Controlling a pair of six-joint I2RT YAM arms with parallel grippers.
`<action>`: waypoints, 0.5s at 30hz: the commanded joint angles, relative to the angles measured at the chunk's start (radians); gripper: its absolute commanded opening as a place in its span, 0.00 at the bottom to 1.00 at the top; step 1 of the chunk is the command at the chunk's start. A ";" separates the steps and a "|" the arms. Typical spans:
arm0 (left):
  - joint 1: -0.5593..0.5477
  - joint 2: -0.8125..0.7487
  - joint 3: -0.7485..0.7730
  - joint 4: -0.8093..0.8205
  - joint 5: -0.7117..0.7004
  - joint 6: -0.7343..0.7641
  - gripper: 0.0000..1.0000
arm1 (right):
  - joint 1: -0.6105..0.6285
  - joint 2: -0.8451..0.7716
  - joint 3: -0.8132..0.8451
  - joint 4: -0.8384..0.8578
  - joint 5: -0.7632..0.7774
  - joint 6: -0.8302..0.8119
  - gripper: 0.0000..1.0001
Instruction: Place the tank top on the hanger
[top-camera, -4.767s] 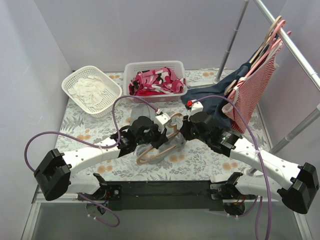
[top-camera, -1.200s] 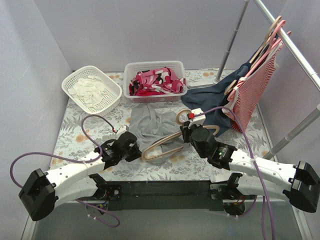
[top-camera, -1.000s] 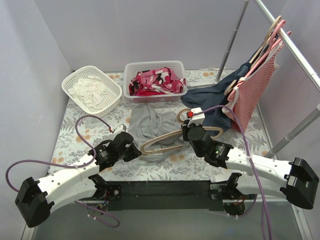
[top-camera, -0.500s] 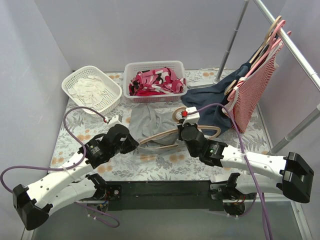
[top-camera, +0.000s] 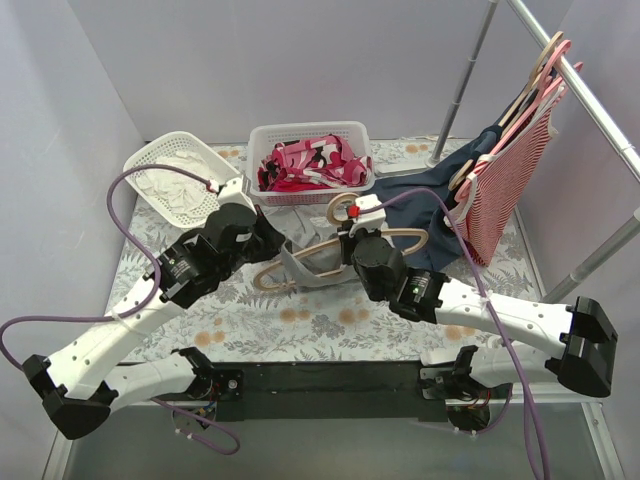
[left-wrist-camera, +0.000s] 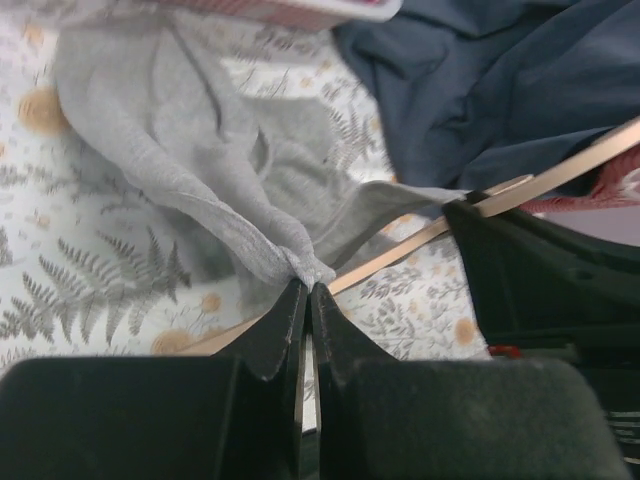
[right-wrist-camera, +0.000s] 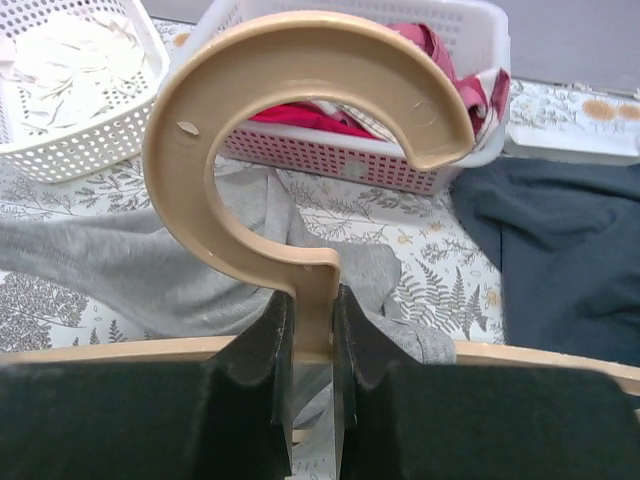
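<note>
Behind, the left basket (top-camera: 157, 148) holds white cloth (top-camera: 180, 176), the centre basket (top-camera: 322, 193) red garments (top-camera: 308, 162); left gripper (left-wrist-camera: 305, 300) pinches the crumpled tank top (left-wrist-camera: 180, 150), right gripper (right-wrist-camera: 310, 320) clamps the hanger (right-wrist-camera: 300, 110).

A robot-lab booth: plain grey walls (top-camera: 300, 60), floral-clothed table (top-camera: 250, 320), steel clothes rail (top-camera: 600, 114).

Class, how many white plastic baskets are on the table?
2: the left basket at the back holds white cloth; the centre basket beside it holds red-and-pink garments. None seems hidden.

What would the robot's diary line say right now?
left hand: pinching plain grey soft tank top | right hand: gripping light tan hanger neck
</note>
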 joint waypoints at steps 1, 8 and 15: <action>0.004 0.036 0.173 0.004 -0.018 0.119 0.01 | 0.011 0.026 0.169 0.043 0.005 -0.105 0.01; 0.004 0.128 0.435 0.038 0.052 0.234 0.43 | 0.017 0.063 0.457 -0.005 0.005 -0.283 0.01; 0.005 0.196 0.719 0.107 0.028 0.334 0.66 | 0.026 0.139 0.735 -0.025 -0.016 -0.412 0.01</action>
